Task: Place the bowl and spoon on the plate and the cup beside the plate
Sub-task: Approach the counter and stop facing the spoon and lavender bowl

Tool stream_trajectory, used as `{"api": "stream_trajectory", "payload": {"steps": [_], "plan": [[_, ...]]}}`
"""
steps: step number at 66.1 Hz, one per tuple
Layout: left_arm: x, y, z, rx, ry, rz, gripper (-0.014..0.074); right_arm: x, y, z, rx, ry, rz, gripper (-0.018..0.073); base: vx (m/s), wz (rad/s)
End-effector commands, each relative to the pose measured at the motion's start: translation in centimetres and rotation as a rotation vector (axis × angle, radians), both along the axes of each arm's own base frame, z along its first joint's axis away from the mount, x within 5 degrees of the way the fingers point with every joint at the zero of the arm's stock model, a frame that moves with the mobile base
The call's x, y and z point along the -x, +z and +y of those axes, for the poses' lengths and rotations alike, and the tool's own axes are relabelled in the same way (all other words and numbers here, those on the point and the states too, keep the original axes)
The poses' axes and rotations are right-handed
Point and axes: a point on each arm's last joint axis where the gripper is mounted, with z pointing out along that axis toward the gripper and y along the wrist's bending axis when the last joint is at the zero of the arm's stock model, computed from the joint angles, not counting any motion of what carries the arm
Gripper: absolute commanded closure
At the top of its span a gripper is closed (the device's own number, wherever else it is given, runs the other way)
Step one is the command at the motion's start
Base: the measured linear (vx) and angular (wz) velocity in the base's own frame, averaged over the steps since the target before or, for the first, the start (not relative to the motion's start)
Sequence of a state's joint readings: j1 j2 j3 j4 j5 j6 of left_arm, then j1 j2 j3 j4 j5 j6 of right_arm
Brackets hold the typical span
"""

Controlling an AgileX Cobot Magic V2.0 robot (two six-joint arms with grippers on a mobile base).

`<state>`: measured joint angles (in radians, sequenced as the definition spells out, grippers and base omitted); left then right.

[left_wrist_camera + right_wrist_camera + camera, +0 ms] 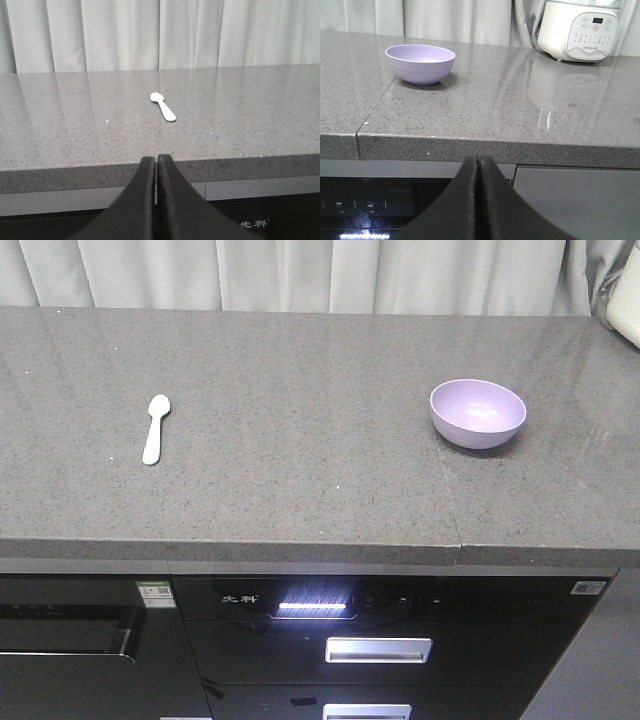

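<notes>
White cooker (580, 31) far right, top cut off. One spoon (156, 428) flat on grey surface (300, 480), left; one bowl (478, 412) upright, right, well apart. Left fingers (140, 200) pressed together, empty; right fingers (495, 200) same.

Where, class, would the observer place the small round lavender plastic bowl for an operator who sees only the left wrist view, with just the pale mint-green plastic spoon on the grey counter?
Observer: The front view shows the small round lavender plastic bowl upright on the speckled grey counter, far to the right of the pale mint-green plastic spoon.
Operator: What stands near the bowl?
Observer: The right wrist view shows a white electric cooker at the counter's back, beyond the bowl and apart from it.
Operator: Is the right gripper busy?
Observer: No, the right gripper is shut on nothing, higher than the counter top.
</notes>
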<state>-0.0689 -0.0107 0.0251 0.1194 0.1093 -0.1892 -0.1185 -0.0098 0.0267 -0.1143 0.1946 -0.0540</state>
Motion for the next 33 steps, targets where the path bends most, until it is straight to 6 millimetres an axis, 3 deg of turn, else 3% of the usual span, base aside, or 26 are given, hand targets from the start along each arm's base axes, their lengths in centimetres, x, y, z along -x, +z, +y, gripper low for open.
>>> {"api": "stream_trajectory", "payload": {"steps": [1, 33], "plan": [[0.01, -0.28, -0.07, 0.012, -0.008, -0.057, 0.0602, -0.04, 0.17, 0.05, 0.019, 0.006, -0.069, 0.0565, 0.05, -0.01], [0.01, -0.28, -0.07, 0.012, -0.008, -0.057, 0.0602, -0.04, 0.19, 0.05, 0.019, 0.006, -0.071, 0.0565, 0.05, -0.01]]}}
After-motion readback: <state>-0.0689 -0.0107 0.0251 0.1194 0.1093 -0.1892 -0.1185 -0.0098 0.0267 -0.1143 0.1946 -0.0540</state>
